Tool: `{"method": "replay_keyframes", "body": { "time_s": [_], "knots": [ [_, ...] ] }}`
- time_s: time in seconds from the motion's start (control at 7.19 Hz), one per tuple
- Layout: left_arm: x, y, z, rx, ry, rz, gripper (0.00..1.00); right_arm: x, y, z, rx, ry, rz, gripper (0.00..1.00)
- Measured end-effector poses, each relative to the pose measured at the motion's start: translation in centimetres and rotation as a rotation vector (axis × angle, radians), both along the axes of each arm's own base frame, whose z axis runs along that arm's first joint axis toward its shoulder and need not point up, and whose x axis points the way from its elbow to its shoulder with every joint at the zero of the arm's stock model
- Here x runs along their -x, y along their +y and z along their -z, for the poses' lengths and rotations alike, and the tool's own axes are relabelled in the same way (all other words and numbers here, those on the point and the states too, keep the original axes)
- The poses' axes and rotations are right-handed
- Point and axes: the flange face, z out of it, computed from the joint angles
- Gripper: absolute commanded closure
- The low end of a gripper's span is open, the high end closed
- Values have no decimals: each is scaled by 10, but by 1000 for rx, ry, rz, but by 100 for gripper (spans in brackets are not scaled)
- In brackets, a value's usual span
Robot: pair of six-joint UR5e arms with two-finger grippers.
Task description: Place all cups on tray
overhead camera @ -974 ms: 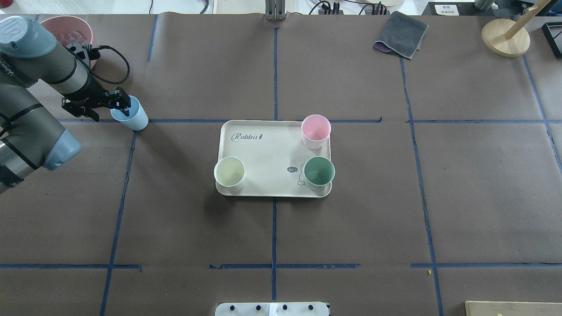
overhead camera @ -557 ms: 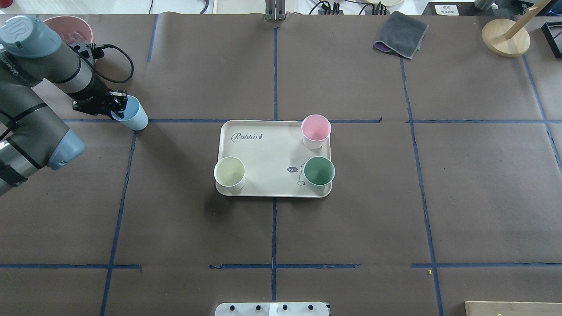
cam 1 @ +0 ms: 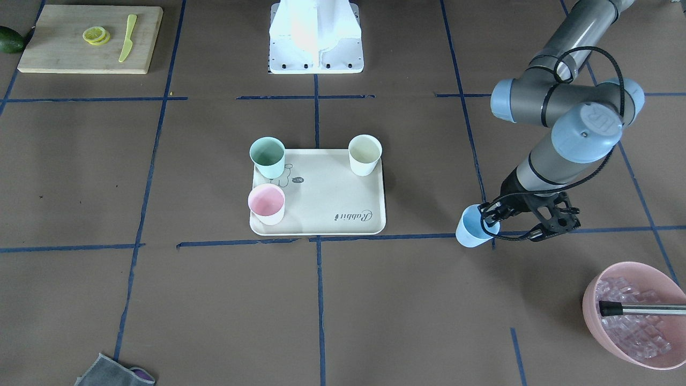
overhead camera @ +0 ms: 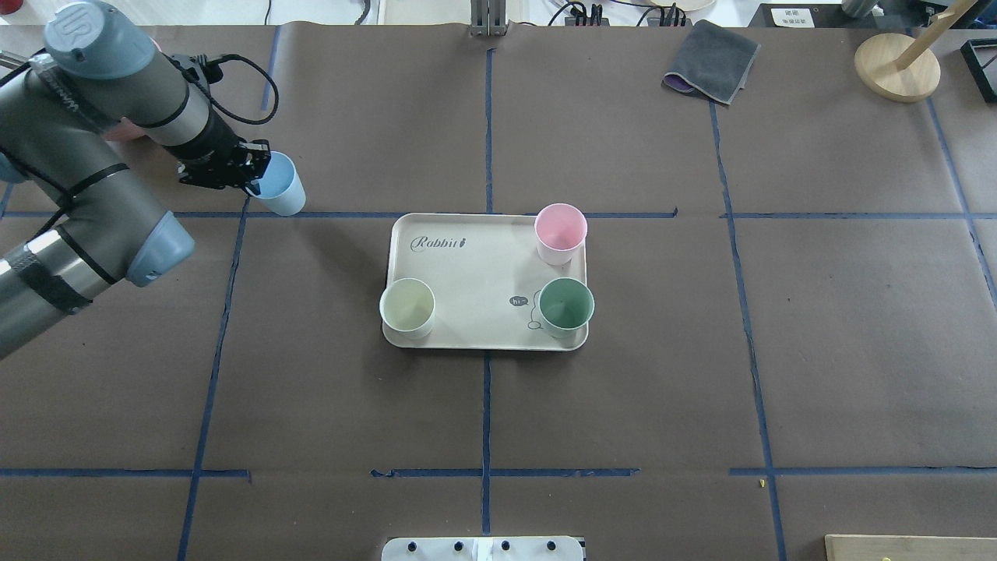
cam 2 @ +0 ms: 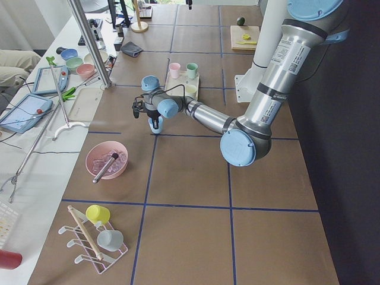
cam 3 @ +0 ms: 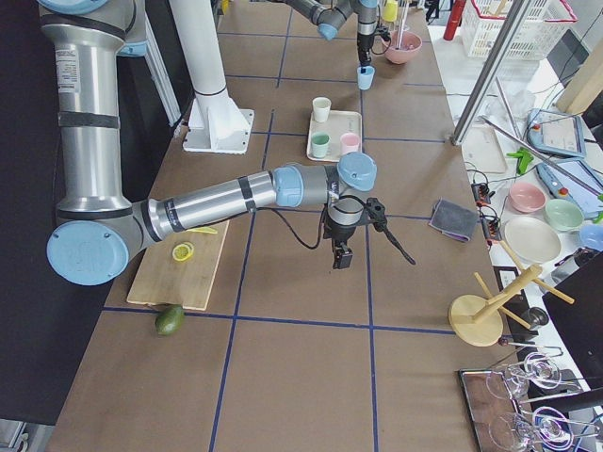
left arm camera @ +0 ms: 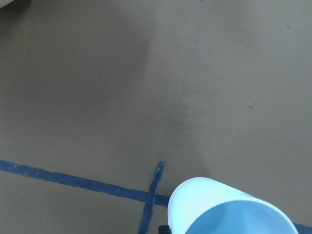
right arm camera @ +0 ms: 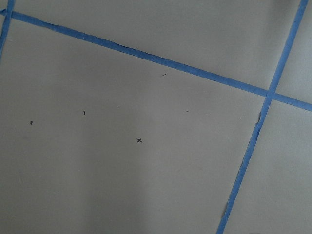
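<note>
- Since the earlier frame, my left gripper [overhead camera: 251, 180] has carried the blue cup [overhead camera: 280, 185] nearer the tray [overhead camera: 467, 265].
- It is clamped on the cup's rim; the cup is well apart from the tray.
- Right gripper [cam 3: 339, 252]: it is open.

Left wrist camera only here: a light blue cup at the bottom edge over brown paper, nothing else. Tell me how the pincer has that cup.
Observer: The left pincer is shut on the rim of the light blue cup, which hangs tilted. I cannot tell whether it clears the table.
Operator: Name the free spot on the tray.
Observer: On the tray, the pink cup, green cup and cream cup fill three corners. Only the corner by the Rabbit script is free.
</note>
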Motion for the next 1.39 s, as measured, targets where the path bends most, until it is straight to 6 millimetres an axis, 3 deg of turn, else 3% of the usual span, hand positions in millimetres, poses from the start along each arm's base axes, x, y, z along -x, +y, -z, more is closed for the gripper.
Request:
{"method": "replay_keyframes", "body": {
  "time_s": [0.42, 0.56, 0.7, 0.84, 0.97, 1.11, 1.39],
  "knots": [
    [-81, 24, 82, 114, 42, 52, 98, 0, 0, 0, 1, 0, 0, 0],
    [-103, 34, 100, 125, 38, 67, 95, 0, 0, -1, 1, 0, 0, 0],
    [-118, 42, 112, 130, 39, 73, 68, 0, 0, -1, 2, 0, 0, 0],
    [-130, 51, 119, 126, 40, 70, 30, 0, 0, -1, 2, 0, 0, 0],
    [-140, 58, 121, 120, 35, 66, 8, 0, 0, -1, 2, 1, 0, 0],
    [-144, 62, 121, 115, 30, 66, 0, 0, 0, -1, 3, 1, 0, 0],
    [-143, 64, 121, 110, 31, 63, 0, 0, 0, -1, 3, 1, 0, 0]
  ]
}}
